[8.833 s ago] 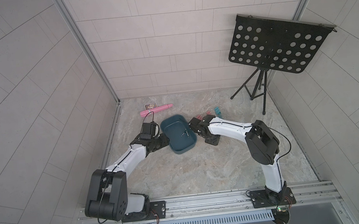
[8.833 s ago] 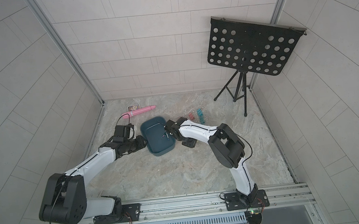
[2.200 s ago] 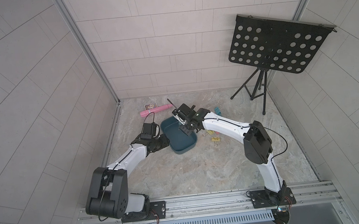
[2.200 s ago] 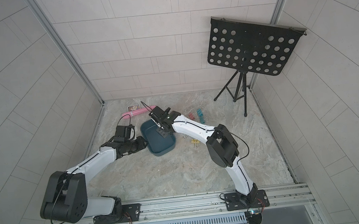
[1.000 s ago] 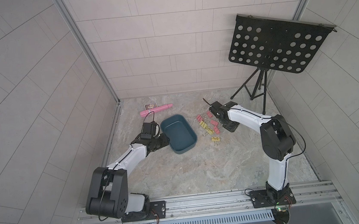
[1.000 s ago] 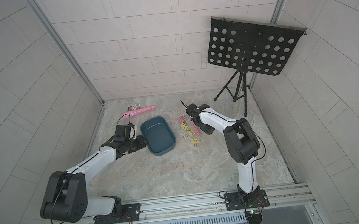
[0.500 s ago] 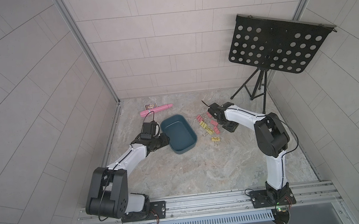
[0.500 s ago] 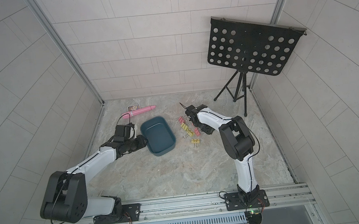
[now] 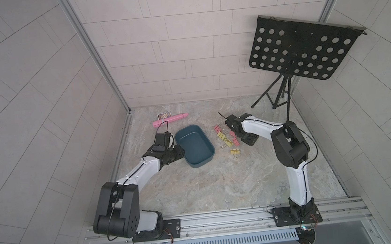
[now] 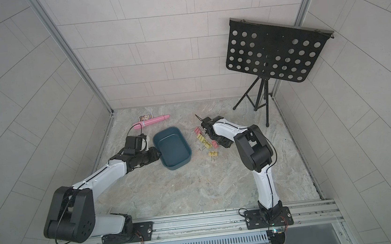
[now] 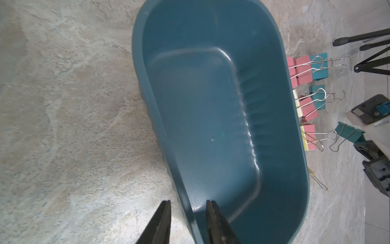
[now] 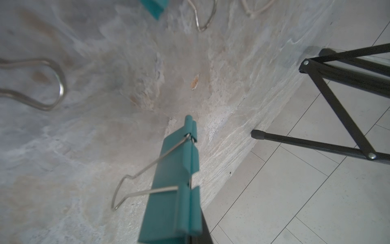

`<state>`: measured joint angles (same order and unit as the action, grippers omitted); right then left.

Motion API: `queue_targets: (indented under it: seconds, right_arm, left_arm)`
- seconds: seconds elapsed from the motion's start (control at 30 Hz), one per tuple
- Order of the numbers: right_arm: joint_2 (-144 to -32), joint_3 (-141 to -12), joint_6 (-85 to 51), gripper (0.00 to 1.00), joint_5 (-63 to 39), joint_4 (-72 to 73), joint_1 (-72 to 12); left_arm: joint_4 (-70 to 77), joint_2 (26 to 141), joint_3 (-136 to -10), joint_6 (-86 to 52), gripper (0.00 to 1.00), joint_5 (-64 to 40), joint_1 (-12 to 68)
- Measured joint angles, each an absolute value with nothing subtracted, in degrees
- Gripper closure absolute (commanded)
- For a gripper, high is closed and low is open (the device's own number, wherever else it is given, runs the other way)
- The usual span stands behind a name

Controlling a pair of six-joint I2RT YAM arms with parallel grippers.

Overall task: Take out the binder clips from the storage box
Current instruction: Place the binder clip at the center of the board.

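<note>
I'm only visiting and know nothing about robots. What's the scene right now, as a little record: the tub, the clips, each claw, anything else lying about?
box: empty, upright
left gripper: clamped on the box rim, one finger inside, one outside
right gripper: shut on a teal clip
clips: pink, yellow and teal, lying outside the box on the right arm's side
other things: pink tube and card behind the box; music stand in the far corner
</note>
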<state>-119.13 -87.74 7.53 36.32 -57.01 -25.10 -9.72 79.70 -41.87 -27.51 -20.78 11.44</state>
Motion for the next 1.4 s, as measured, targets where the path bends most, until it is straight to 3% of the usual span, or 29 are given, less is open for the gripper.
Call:
queue_targets:
  seconds: [0.5,1.4]
  right_arm:
    - [-121.16,-89.80,7.94,0.88,36.27,-56.86,-25.10]
    - [-121.38,-90.50,7.97,0.87,30.11,-55.57,-25.23]
  left_arm:
    - [-9.72,79.70,-41.87,-27.49,0.63,-20.78,11.44]
    - [-9.74,79.70,-41.87,-27.40,0.63,-20.62,11.44]
